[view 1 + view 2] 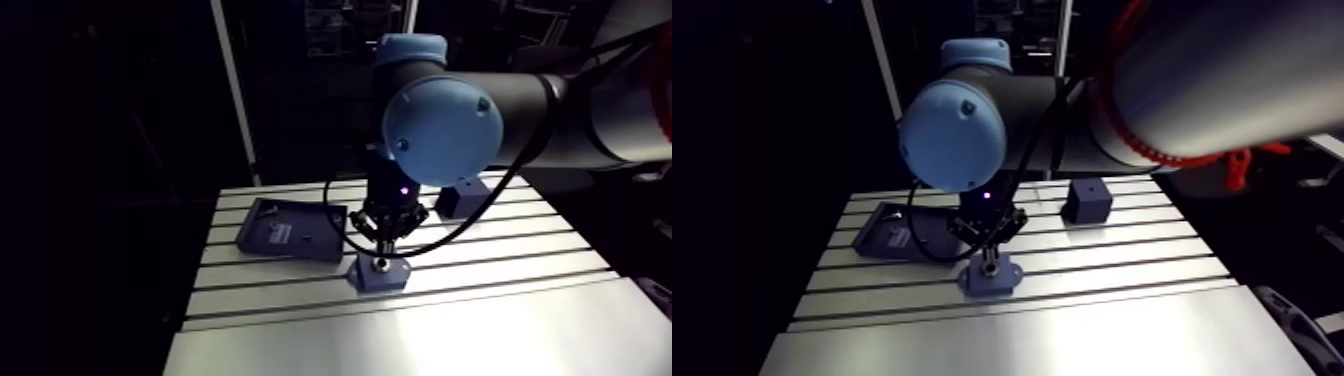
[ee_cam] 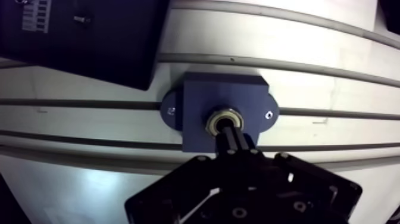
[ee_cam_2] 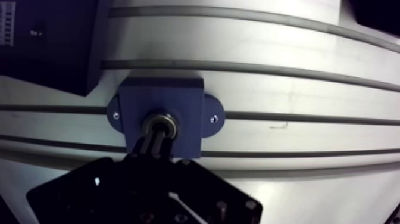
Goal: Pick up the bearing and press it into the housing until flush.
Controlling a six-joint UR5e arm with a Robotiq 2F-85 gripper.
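The blue housing (image 2: 199, 98) with two mounting ears lies flat on the slotted table (image 2: 309, 83). The metal bearing (image 2: 213, 121) sits in its round bore, its ring showing around the fingertips. My gripper (image 2: 231, 136) stands straight above it, shut, the two fingers together as one dark column whose tips rest on the bearing's middle. Nothing is held between the fingers. In the arm view the gripper (image 1: 383, 243) comes down onto the housing (image 1: 380, 274) near the table's middle. How deep the bearing sits in the bore is hidden by the fingers.
A flat dark tray (image 1: 290, 230) with a label lies just beyond and to the left of the housing. A small dark block (image 1: 1087, 202) stands at the back right. The table's front edge (image 1: 400, 350) runs well in front of the housing.
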